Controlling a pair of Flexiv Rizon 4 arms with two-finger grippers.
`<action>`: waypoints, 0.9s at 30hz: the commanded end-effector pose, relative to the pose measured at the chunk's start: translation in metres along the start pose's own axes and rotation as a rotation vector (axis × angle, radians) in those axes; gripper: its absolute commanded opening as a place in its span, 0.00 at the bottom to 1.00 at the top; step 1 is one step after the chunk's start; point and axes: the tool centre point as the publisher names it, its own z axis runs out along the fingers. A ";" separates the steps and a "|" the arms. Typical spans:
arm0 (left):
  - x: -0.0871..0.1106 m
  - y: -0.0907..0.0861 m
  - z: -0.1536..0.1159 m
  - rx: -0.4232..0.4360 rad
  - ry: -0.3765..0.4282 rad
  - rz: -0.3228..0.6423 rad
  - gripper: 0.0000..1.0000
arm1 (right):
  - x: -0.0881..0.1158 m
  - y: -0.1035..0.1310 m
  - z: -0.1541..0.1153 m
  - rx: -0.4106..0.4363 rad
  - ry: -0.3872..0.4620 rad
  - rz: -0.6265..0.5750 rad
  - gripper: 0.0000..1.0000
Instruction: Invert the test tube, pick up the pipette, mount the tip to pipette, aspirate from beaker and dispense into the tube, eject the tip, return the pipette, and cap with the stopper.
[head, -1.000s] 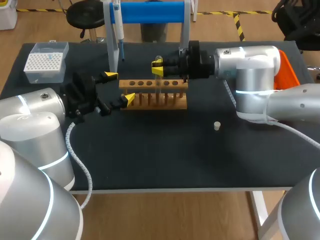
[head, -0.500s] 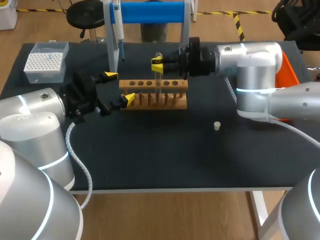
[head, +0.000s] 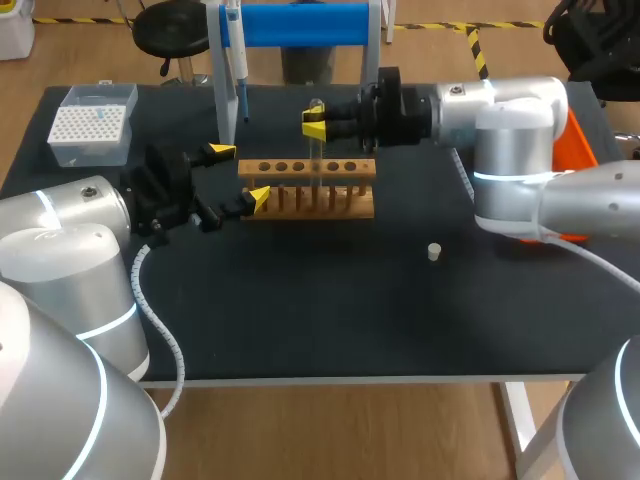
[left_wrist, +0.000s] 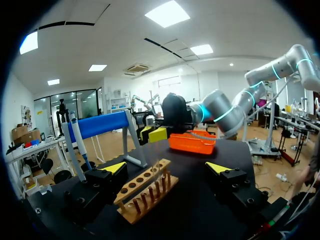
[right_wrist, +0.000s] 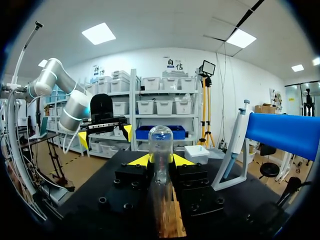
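Lift is what has changed: the clear glass test tube (head: 317, 148), clamped near its top between the yellow tips of the right gripper (head: 314, 124), has risen a little over the last second. The arm's wrist has gone up with it. The tube stands upright, and the right wrist view shows its rounded closed end uppermost. Its lower end appears to remain in or just over a middle hole of the wooden test-tube rack (head: 308, 168); I cannot tell whether it has cleared. I judge the inverting step only begun: the tube must come free before it can be turned.

The left gripper (head: 239, 175) has not moved. Its fingers stand wide, held in the air above and to the left of the rack's left end.

For room, the blue-barred stand (head: 300, 24) with the hanging white-and-blue pipette (head: 236, 60) lies close behind the rack, so turning the tube backward looks tight. The near half of the black table (head: 320, 300) is open, holding only the small white stopper (head: 434, 251), well apart from the rack. The white tip box (head: 92, 125) sits by the far left corner.
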 end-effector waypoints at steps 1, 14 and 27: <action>0.001 0.001 0.000 0.003 -0.004 0.001 1.00 | 0.003 0.007 -0.001 0.001 -0.005 -0.002 0.00; 0.001 0.001 0.000 0.003 -0.004 0.001 1.00 | 0.007 0.024 -0.007 -0.011 -0.010 -0.016 0.00; 0.001 0.001 0.000 0.003 -0.004 0.001 1.00 | 0.024 0.038 -0.028 -0.012 -0.027 -0.033 0.00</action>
